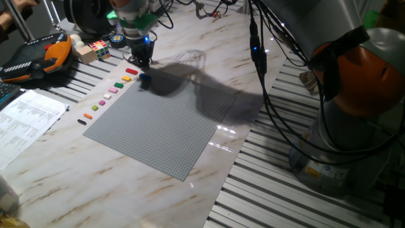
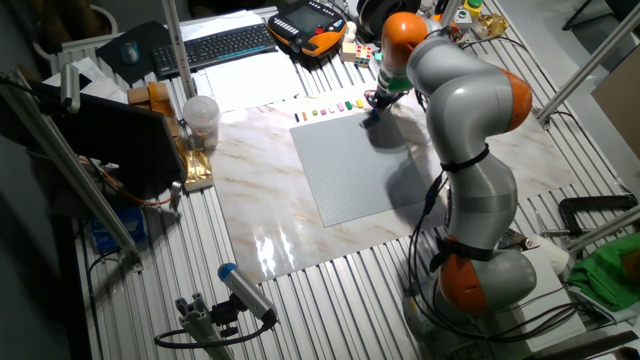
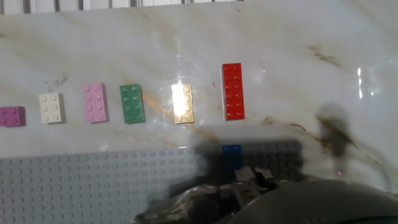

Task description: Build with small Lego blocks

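The pincer (image 1: 142,61) stands low over the far corner of the grey baseplate (image 1: 164,130), just inside the edge that faces the row of loose bricks. In the hand view a blue brick (image 3: 231,154) lies on the studs right below the fingers, close to that edge, so the step in hand seems to be the seating of this brick on the plate. The fingertips are dark and partly blurred at the bottom of the hand view, and they are shut and do not grip the blue brick, but I cannot tell if they touch it or stand apart from it. The other small Lego blocks wait in a line on the marble tabletop (image 1: 57,164) beside the plate: a long red brick (image 3: 232,91), then a yellow one (image 3: 182,103), a green one (image 3: 132,103), a pink one (image 3: 95,102), a white one (image 3: 51,107) and a purple one (image 3: 12,116) at the picture border. In my judgement the next move calls for a straight press so the studs lock, then a clean vertical lift that does not pull the brick loose, and after that a short travel to the red brick, the nearest in the row.
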